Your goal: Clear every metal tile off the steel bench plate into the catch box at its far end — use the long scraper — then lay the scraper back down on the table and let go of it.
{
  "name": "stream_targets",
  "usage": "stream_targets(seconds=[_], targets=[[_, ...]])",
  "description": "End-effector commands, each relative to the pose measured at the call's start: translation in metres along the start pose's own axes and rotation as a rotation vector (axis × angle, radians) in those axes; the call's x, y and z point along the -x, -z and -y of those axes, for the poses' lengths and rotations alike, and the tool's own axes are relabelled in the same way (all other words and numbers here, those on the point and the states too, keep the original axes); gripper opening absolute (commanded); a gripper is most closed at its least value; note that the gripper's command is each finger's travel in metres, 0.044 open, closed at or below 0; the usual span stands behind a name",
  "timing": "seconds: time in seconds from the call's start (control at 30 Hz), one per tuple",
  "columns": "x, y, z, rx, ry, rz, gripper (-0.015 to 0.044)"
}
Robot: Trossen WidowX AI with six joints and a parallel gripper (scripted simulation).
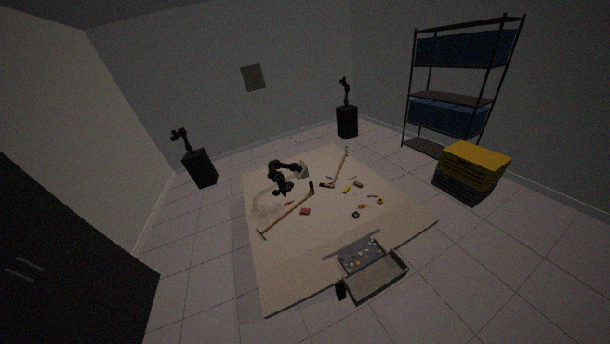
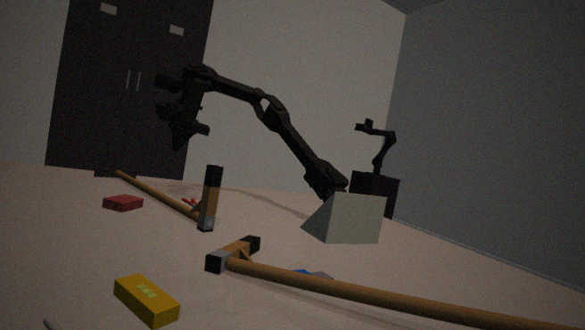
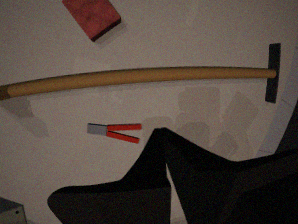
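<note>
My gripper (image 1: 285, 194) (image 2: 177, 148) (image 3: 160, 133) is shut and empty, above the table. A long wooden-handled scraper (image 1: 281, 217) (image 2: 153, 193) (image 3: 150, 77) lies on the table beyond the fingertips in the wrist view, its dark cross blade (image 3: 273, 90) at the right. Its other end has an upright black-and-wood block (image 1: 311, 188) (image 2: 210, 192). A second long-handled tool (image 1: 339, 169) (image 2: 357, 292) lies farther right. Several small tiles, white, orange and dark, lie scattered on the steel plate (image 1: 346, 255). The catch box (image 1: 377, 278) adjoins the plate at the table edge; I see no tiles in it.
Red-handled pliers (image 1: 288, 203) (image 3: 123, 135) and a red block (image 1: 305, 211) (image 2: 122, 202) (image 3: 93, 19) lie beside the scraper handle. A yellow block (image 1: 346, 190) (image 2: 147, 299) and several small items lie to the right. A pale wedge-shaped block (image 1: 302, 170) (image 2: 357, 218) stands at the arm's base.
</note>
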State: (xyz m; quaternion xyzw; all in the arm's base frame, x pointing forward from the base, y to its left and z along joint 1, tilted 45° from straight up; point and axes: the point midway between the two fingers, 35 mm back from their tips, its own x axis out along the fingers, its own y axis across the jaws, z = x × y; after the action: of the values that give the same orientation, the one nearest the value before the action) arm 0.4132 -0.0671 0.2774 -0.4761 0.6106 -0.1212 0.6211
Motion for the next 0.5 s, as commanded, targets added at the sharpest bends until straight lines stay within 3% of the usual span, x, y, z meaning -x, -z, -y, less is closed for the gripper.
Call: stream_targets(seconds=[0.0, 0.47], targets=[[0.0016, 0.0019, -0.0007, -0.107, 0.009, -0.002, 0.0], [0.0098, 0.0075, -0.0015, -0.453, 0.029, 0.013, 0.0]])
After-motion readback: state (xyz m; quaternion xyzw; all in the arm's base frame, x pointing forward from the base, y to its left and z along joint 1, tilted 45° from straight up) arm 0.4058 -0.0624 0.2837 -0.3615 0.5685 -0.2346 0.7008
